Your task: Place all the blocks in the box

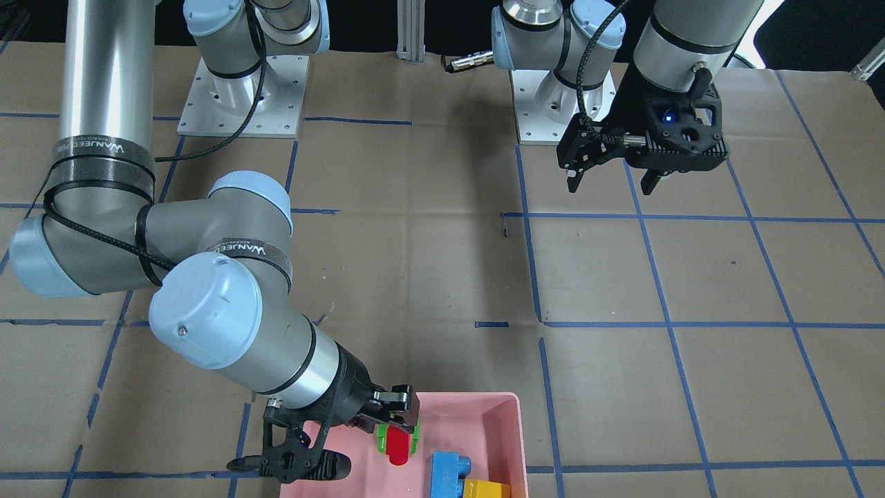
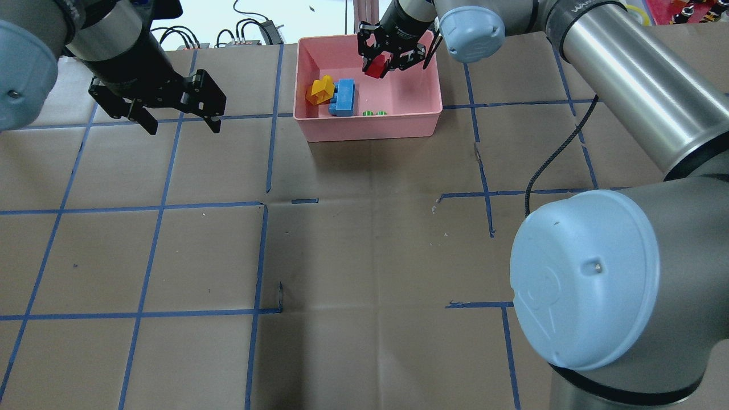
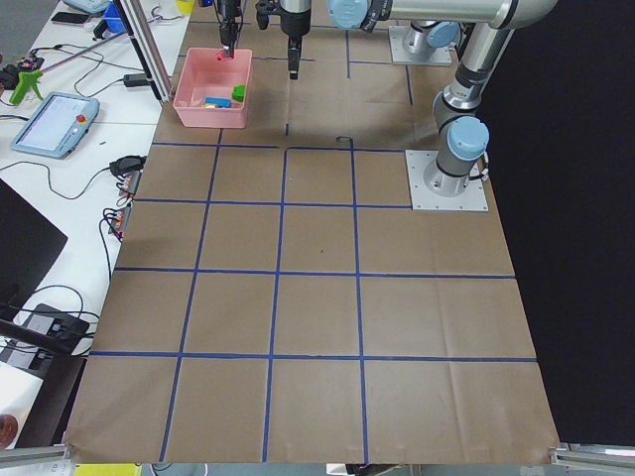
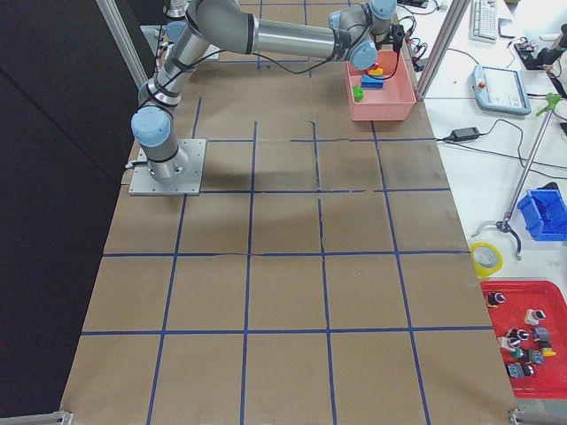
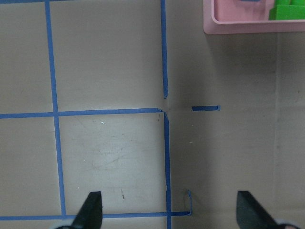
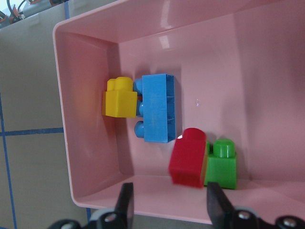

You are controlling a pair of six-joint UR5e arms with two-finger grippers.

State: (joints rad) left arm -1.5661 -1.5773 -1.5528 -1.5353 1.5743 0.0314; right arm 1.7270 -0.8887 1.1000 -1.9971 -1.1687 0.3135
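Observation:
The pink box point(image 2: 370, 122) stands at the table's far middle. In it the yellow block point(image 2: 320, 91) lies against the blue block point(image 2: 344, 97), and the green block point(image 2: 374, 113) sits by the near wall. My right gripper point(image 2: 387, 67) hangs over the box with its jaws open. The red block point(image 2: 374, 68) is in the air below the fingertips. In the right wrist view the red block point(image 6: 188, 160) is slightly blurred, touches neither finger, and sits beside the green block point(image 6: 221, 164). My left gripper point(image 2: 183, 128) is open and empty, left of the box.
Brown paper with blue tape lines covers the table point(image 2: 342, 256). My right arm's big elbow joint point(image 2: 586, 279) hangs over the near right of the table. The left wrist view shows the box's corner point(image 5: 238, 26) and bare paper.

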